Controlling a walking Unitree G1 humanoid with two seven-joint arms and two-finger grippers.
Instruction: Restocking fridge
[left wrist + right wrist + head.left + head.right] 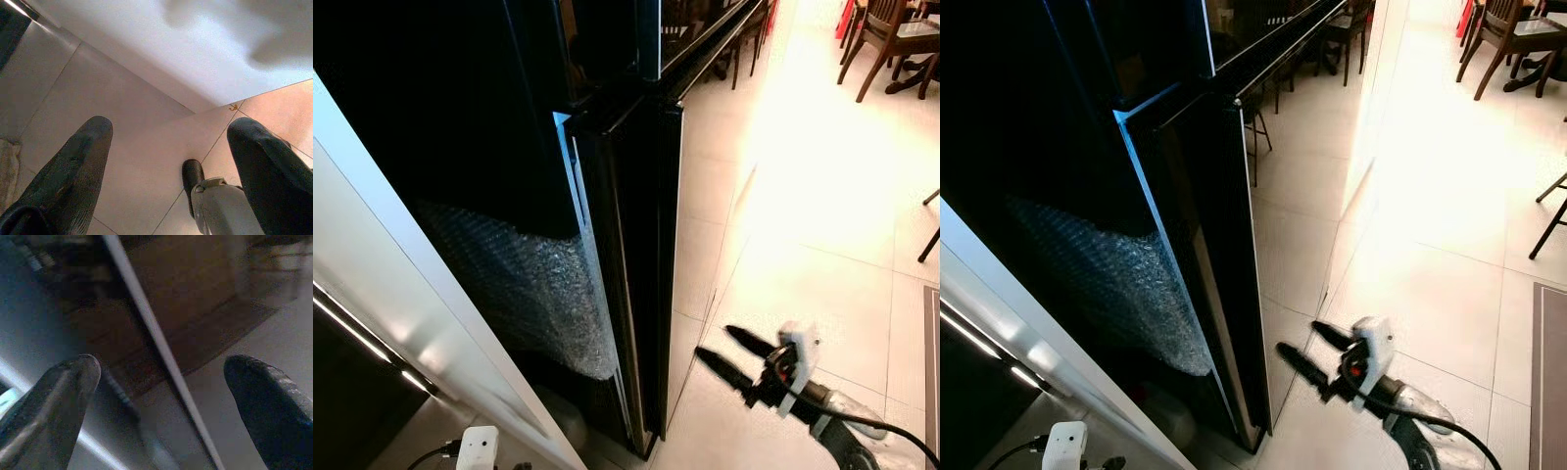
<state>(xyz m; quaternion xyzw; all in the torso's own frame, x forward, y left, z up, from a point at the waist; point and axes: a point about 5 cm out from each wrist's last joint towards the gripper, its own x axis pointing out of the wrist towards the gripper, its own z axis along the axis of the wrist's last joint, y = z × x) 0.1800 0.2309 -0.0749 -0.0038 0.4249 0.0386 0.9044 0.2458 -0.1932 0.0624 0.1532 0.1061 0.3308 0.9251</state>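
A tall black glossy fridge (pixel 641 225) stands on my left, seen from its side, with its doors' edges toward me. The lower door (pixel 1205 245) looks slightly ajar along its front edge. My right gripper (pixel 715 342) hovers well above the floor just right of the lower door, fingers open and empty. In the right wrist view the open right gripper (pixel 161 362) faces the door's thin edge (pixel 156 347). My left gripper (pixel 171 125) hangs open over floor tiles, holding nothing. No food items are visible.
Bubble wrap (pixel 548 294) covers the fridge's lower side. A white panel (pixel 411 294) slants across the near left. Wooden chairs and a table (pixel 886 39) stand at the far right, and a dark mat (pixel 1549 372) lies at the right edge. Pale tiled floor (pixel 803 196) stretches ahead.
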